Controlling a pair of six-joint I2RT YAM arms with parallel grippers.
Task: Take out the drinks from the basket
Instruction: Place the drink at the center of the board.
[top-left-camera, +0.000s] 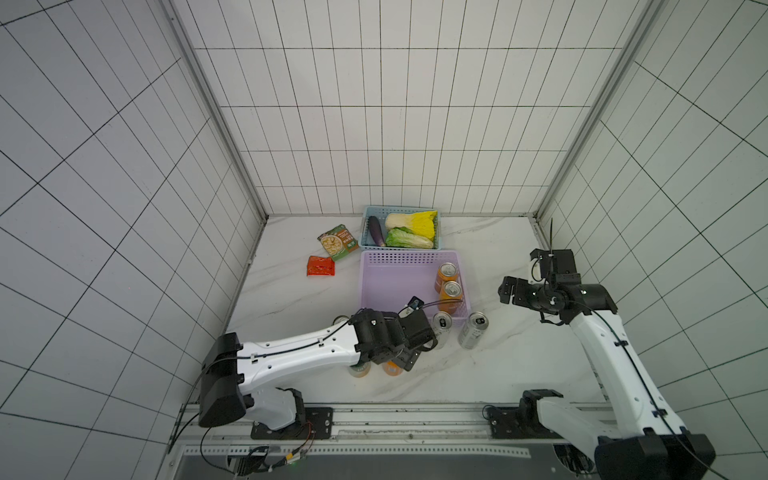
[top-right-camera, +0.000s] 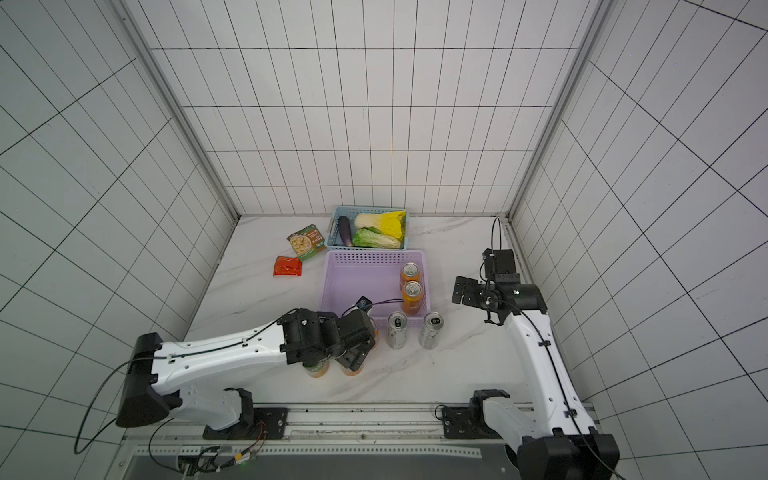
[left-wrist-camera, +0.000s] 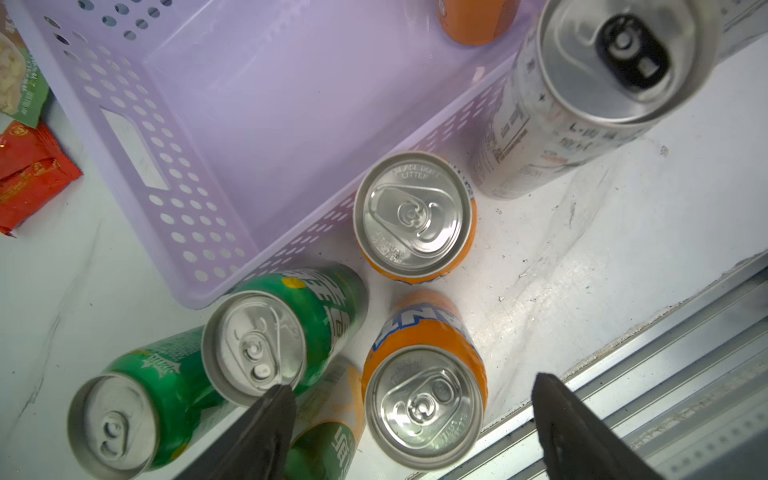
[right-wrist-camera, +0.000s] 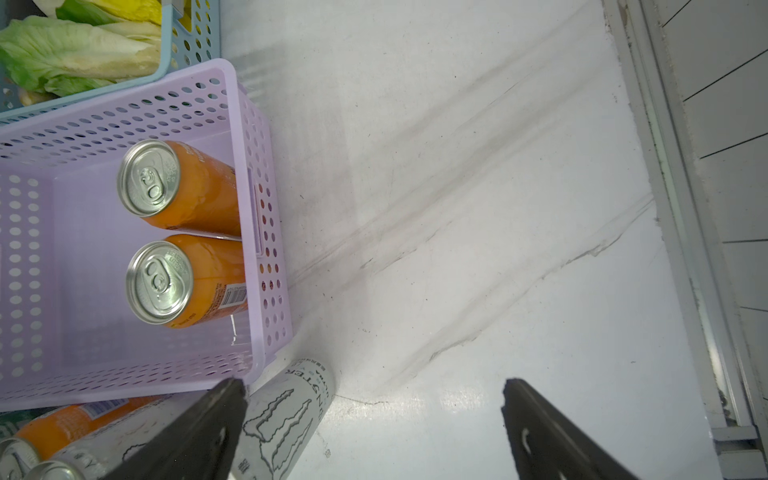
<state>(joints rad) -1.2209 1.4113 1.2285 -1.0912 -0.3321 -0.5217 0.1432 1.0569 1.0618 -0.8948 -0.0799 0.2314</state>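
Note:
The lilac basket holds two orange cans against its right wall. My left gripper hangs open over an upright orange can on the table by the basket's near left corner, one finger on each side, neither touching. Around it stand another orange can, two green cans and a green-and-yellow can. Two slim silver cans stand in front of the basket. My right gripper is open and holds nothing, right of the basket.
A light blue basket of vegetables touches the lilac one's far side. Two snack packets lie to the far left. A metal rail runs along the table's front edge, and tiled walls close in on three sides.

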